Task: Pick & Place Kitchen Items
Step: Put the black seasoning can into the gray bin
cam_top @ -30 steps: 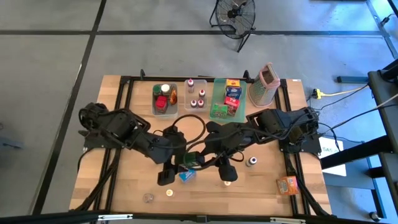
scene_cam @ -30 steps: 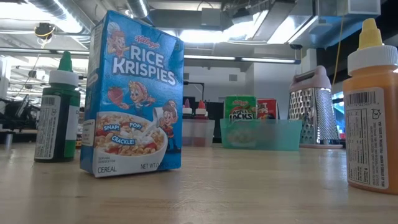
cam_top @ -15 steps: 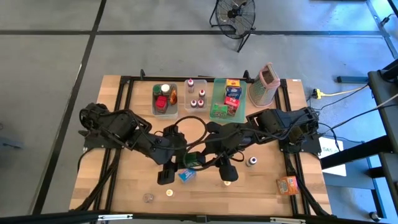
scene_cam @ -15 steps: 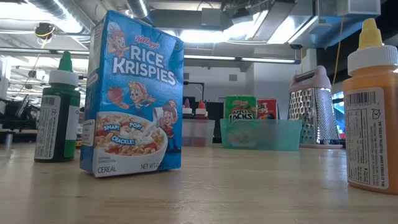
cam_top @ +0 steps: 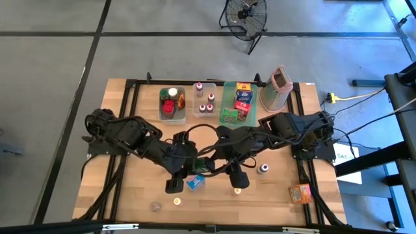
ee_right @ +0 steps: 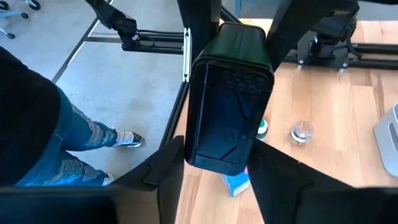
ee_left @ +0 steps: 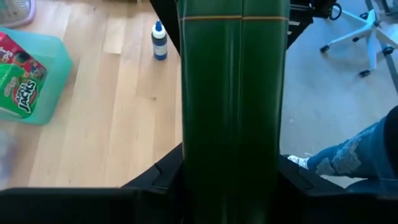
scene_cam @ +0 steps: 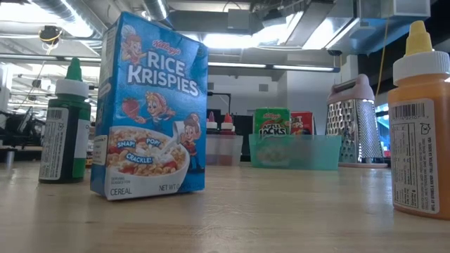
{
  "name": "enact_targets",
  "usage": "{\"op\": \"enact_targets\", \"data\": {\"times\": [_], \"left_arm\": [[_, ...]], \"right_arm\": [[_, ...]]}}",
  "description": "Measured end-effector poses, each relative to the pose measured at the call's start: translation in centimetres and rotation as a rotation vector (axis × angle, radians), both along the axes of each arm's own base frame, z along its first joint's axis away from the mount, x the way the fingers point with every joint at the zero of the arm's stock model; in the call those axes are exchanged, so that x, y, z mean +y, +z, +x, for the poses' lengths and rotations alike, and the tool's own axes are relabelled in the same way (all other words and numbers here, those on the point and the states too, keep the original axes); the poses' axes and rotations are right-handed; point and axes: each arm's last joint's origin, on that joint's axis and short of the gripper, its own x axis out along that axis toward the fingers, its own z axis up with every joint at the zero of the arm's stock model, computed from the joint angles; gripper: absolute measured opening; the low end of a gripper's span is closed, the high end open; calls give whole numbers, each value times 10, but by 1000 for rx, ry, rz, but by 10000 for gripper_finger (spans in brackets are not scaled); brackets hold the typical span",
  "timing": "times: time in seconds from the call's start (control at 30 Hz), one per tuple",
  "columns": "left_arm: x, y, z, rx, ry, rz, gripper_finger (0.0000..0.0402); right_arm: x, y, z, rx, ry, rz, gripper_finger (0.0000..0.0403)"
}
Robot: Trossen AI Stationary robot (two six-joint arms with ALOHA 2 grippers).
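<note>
A dark green plastic bottle (cam_top: 202, 166) lies level in the air over the middle of the table, between my two grippers, which face each other. My left gripper (cam_top: 194, 168) is shut on it; in the left wrist view the bottle's body (ee_left: 233, 106) fills the space between the fingers. My right gripper (cam_top: 210, 166) is open, and its fingers stand close on either side of the bottle's base end (ee_right: 227, 130). Below the bottle a blue Rice Krispies box (cam_top: 195, 183) stands on the table. My left gripper pinches the green bottle's body by its two opposite sides (ee_left: 186, 155) between its two fingers (ee_left: 163, 175). The fingers slant down from the table's left and lie along the bottle. The bottle is lifted clear of the table and lies level.
Near the blue box (scene_cam: 151, 105) stand another green bottle (scene_cam: 67, 126) and an orange bottle (scene_cam: 420, 119). Two clear bins (cam_top: 172, 104), a green tray (cam_top: 227, 97) and a grater (cam_top: 276, 88) line the far edge. A small bottle (cam_top: 262, 169), an orange box (cam_top: 300, 193) and a jar (cam_top: 155, 207) lie apart. A person's legs (ee_right: 56, 143) show beyond the table.
My left arm has stayed about where it was, at the green bottle. The bottle has stayed level and clear of the table.
</note>
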Motion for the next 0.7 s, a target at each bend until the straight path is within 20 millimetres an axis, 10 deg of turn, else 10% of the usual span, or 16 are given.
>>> {"op": "enact_targets", "data": {"times": [0.37, 0.7], "left_arm": [[-3, 7, -23, 6, -11, 51, 137], [5, 54, -41, -420, 155, 259, 139]], "right_arm": [[-6, 8, -13, 22, -22, 17, 236], [-7, 23, -7, -169, -15, -18, 238]]}}
